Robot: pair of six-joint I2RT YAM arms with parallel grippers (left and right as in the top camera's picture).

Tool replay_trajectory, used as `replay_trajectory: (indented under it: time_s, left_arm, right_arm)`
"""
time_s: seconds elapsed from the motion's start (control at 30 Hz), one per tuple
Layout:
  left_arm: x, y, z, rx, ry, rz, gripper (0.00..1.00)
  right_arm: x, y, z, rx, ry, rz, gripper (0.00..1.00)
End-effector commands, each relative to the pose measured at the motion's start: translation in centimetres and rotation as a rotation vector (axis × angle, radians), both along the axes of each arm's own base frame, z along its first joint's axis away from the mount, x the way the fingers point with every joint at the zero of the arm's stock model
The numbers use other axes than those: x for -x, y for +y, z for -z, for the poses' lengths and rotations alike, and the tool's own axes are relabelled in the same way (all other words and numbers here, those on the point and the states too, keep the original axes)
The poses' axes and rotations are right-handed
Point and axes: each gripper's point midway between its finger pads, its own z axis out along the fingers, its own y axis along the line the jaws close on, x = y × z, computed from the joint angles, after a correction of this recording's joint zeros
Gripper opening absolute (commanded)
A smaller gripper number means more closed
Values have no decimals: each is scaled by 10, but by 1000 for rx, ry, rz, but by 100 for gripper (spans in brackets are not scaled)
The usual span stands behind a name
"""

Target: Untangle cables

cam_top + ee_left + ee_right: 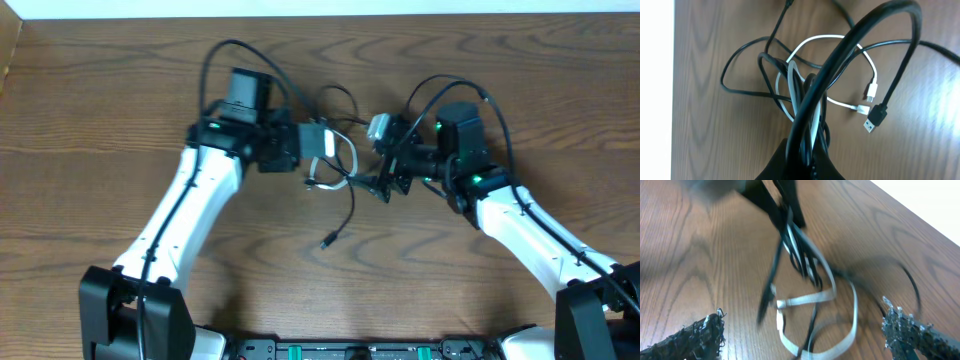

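The cables hang tangled from my left gripper above the table's middle: a white cable [345, 160] looped with two black cables [348, 212], one black plug end [327, 241] trailing toward the front. My left gripper [312, 148] is shut on the bundle; in the left wrist view its jaws [807, 160] pinch black and white strands, with the white loop [825, 39], a white plug [870, 92] and a black USB plug [875, 120] hanging beyond. My right gripper [381, 158] is open just right of the tangle. In the right wrist view its fingers [802, 320] straddle the white loop [812, 330] without touching it.
Thicker black arm wires arch over both wrists [225, 50] [450, 85]. The wooden table [100, 120] extends to a white edge at the back [320, 8]. The arm bases stand at the front corners [130, 310].
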Motion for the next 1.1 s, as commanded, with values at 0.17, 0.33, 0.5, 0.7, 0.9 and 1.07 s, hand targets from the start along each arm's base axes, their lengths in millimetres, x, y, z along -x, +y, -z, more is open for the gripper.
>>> replay_trajectory:
  time_s: [0.17,0.33,0.5,0.7,0.9,1.07]
  left_arm:
    - [24,-48,-13,-21,-81,219,7]
    - [31,-67,-26,-1,-131,268,7]
    - [39,-77,-32,7,-146,300,7]
    - [39,-77,-33,6,-147,294,7]
    - [37,-68,-28,-46,-145,265,7]
    - [38,-67,-30,-44,-145,266,8]
  right_arm:
    - [-3,-2,19,129,-64,24,98]
    - [-8,-6,34,166,-41,52,93]
    - [-16,-12,55,220,-22,91,59]
    - [-31,-28,61,283,-26,203,1]
    - [-40,-44,59,246,25,266,1]
    - [-27,-35,42,89,66,126,61]
